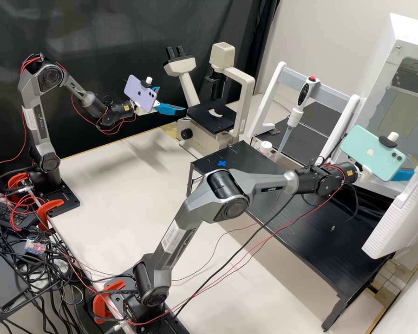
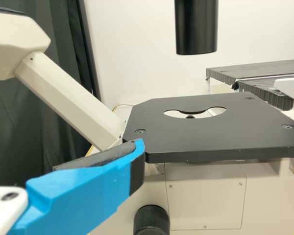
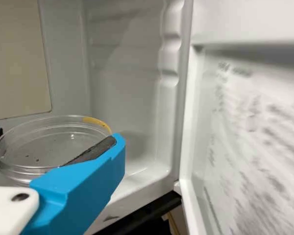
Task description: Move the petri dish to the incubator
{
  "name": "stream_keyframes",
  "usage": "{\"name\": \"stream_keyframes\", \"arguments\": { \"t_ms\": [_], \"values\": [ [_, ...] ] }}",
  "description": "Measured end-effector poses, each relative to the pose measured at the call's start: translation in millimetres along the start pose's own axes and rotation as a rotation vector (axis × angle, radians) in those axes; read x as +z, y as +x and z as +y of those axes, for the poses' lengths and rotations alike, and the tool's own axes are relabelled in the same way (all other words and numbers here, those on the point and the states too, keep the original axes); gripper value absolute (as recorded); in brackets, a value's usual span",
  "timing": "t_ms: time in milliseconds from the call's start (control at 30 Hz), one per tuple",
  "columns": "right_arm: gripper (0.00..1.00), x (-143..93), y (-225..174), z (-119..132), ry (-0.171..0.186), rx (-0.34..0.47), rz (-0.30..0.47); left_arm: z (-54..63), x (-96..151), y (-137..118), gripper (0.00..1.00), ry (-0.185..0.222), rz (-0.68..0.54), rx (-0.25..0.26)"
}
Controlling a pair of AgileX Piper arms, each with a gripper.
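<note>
While the left gripper (image 1: 172, 99) hangs beside the microscope (image 1: 209, 121), its jaws apart with nothing held, it seems to have no share in the step now in hand. The black platform (image 2: 201, 137) ahead of it carries no dish, only its round opening. Farther right, a pipette (image 1: 292, 118) hangs upright in its stand (image 1: 329, 87), which also looks to be outside this job. The work lies with the right gripper (image 3: 58, 136), beyond the black table (image 1: 339, 260), at the incubator (image 1: 384, 60). Its jaws are clamped on the petri dish (image 3: 44, 147), a clear round one with a yellow mark on its rim, held close to level in front of the pale inner wall (image 3: 122, 88). How far the dish is past the front edge cannot be told. At the far right the door (image 3: 245, 122) stands open, near the right gripper. The step in hand looks to be the carry into the incubator, with the setting-down left to do. Next, the arm should bring the dish well in over the floor (image 3: 137, 188), lower it flat until it rests there, then part the jaws gently and back straight out. Letting go too high could make it drop or tip, and swinging sideways on the way out might knock the door.
</note>
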Motion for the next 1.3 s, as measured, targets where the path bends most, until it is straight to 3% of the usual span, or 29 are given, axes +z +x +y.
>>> {"name": "stream_keyframes", "arguments": {
  "t_ms": [100,400,933,967,1300],
  "values": [
    [0.00,0.6,11.5,-9.0,0.014,-0.020,0.005,0.0,0.0,0.0,1.00,0.000,0.000,0.000],
    [0.00,5.4,32.3,-44.7,-0.076,-0.085,0.007,0.0,0.0,0.0,1.00,0.000,0.000,0.000],
    [0.00,22.6,40.1,-54.3,-0.067,-0.101,-0.025,0.0,0.0,0.0,1.00,0.000,0.000,0.000],
    [1.00,23.5,40.1,-53.3,-0.067,-0.100,-0.027,0.0,0.0,0.0,1.00,0.000,0.000,0.000],
    [1.00,27.3,39.5,-58.6,-0.057,-0.111,-0.022,0.0,0.0,0.0,1.00,0.000,0.000,0.000]
  ]
}}
